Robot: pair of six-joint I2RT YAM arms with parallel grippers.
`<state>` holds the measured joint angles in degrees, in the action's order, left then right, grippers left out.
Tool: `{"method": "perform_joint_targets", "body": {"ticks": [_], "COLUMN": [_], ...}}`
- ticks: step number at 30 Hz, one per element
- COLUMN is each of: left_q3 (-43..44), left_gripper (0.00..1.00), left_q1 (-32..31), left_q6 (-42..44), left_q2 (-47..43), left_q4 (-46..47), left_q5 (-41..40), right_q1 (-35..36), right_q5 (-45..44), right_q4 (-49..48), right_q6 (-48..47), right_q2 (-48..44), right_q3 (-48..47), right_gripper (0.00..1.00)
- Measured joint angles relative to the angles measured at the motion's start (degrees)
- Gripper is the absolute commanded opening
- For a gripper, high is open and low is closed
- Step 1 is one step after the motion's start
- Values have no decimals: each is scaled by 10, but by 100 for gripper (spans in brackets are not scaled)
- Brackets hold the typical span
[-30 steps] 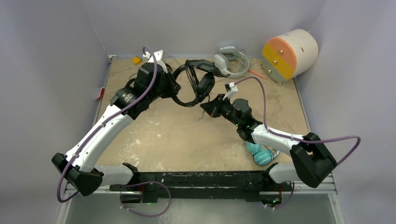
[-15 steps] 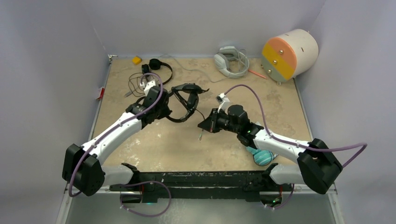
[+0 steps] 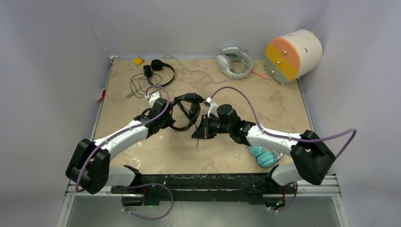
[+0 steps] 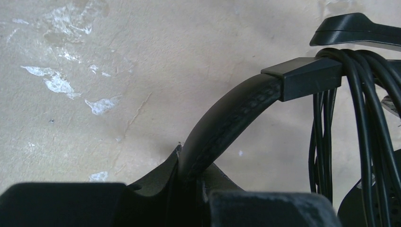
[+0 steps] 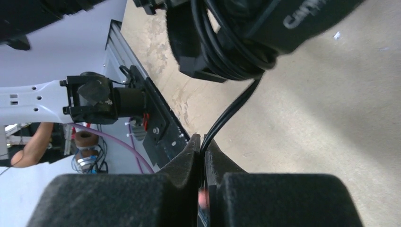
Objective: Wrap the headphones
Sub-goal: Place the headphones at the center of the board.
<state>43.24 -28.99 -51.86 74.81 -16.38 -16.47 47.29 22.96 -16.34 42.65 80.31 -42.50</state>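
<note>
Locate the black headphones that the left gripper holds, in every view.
Top external: the headphones are near the centre of the picture, mid-table.
Left wrist: the headphones show as a band that rises from bottom centre to the upper right.
Right wrist: the headphones fill the top centre, wound with their cord.
Shared landmark: the tan tabletop.
</note>
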Motion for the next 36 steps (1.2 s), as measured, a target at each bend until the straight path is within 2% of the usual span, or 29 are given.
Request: {"method": "perform_joint_targets", "body": {"ticks": [5,10,15,19,27,36], "left_q3": [-42,-44,-44,-44,-43,-42], "left_gripper": [0,0,0,0,0,0], "left_q1": [-22,-62,-68,-72,-75,-76], "left_q6": [10,35,49,50,49,45], "left_q2": [20,49,68,89,111,112], "left_q4": [51,80,86,89,94,94], "left_q5": [-12,-44,-58,-56,-48,-45], "right_q1": [5,7,7,7,6,0], "right_q5": [14,25,34,33,31,21], "right_q4": [-40,-53,-62,-66,-67,-86], "right_q6": [34,56,75,85,94,99], "right_q2": [38,96,139,152,174,177], "right_q3": [0,-24,-40,-42,-57,-58], "right_gripper": [9,11,16,21,23,33]}}
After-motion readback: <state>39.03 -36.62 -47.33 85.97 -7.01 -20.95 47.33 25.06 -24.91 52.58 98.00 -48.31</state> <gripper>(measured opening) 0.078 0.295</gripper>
